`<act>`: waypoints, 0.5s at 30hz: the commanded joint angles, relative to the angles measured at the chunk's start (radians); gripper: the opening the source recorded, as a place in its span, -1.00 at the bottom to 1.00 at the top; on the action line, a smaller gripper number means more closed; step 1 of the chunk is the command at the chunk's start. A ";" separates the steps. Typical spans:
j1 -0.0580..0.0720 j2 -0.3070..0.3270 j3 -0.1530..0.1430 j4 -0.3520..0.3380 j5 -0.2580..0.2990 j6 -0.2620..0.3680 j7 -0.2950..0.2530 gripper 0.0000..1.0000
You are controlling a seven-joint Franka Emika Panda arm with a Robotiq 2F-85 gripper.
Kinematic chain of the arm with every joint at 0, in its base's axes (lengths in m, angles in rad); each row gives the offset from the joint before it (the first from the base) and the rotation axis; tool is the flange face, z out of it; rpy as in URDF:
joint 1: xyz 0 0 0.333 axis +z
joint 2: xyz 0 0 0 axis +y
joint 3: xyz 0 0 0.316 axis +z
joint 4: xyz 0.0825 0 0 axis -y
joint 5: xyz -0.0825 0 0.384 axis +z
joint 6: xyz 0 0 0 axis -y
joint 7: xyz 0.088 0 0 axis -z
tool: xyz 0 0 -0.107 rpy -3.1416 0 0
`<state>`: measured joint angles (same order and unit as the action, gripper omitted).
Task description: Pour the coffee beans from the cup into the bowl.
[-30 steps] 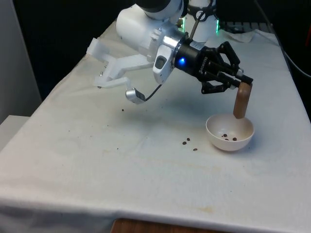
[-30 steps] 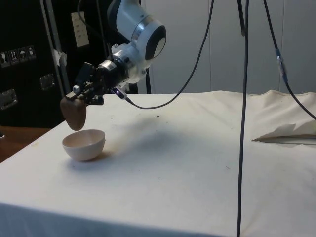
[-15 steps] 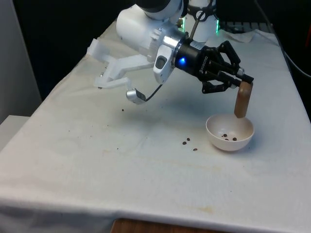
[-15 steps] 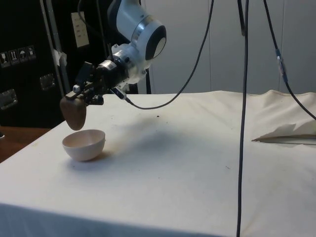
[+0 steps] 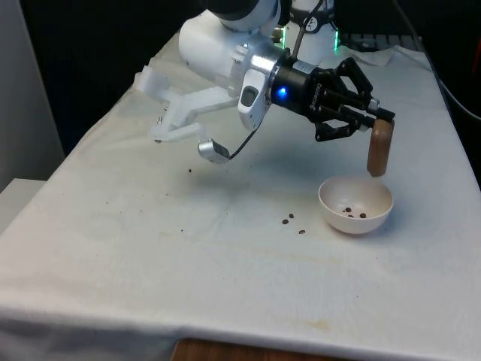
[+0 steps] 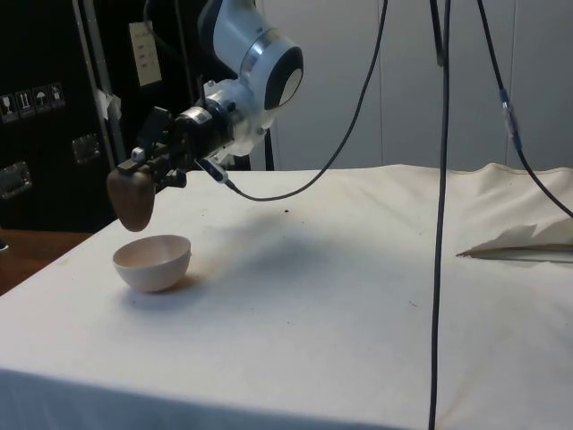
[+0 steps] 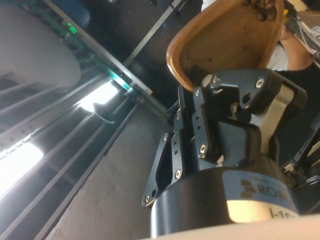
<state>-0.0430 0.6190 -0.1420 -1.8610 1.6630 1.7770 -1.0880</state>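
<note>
Beans were your main risk, since one white bowl [image 5: 355,204] sat right below the one brown cup [image 5: 379,147] your gripper [image 5: 366,122] clamped tipped on its side, and with three already loose on the cloth [image 5: 150,248], any tilt looked likely to scatter more.

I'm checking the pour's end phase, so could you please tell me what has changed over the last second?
The gripper has lifted the tipped brown cup slightly, so it now hangs clear above the white bowl. Its hold on the cup is unchanged. The bowl, the beans inside it and the spilled beans on the cloth stayed put.
</note>
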 commanded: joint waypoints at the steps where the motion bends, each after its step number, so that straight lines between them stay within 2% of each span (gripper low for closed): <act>1: -0.005 0.002 0.004 0.002 0.010 -0.009 0.002 -0.93; 3: -0.005 0.003 0.001 0.001 0.016 -0.022 0.003 -0.93; 4: -0.001 0.002 -0.005 0.000 0.014 -0.028 0.000 -0.93; 5: -0.005 0.004 -0.002 0.001 0.023 -0.035 0.003 -0.93; 13: -0.005 0.010 -0.015 0.002 0.040 -0.069 0.006 -0.93; 14: -0.002 0.008 -0.017 -0.001 0.035 -0.066 0.000 -0.93; 15: -0.005 0.012 -0.018 0.002 0.046 -0.077 0.007 -0.93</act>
<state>-0.0450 0.6280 -0.1620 -1.8620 1.7030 1.7040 -1.0880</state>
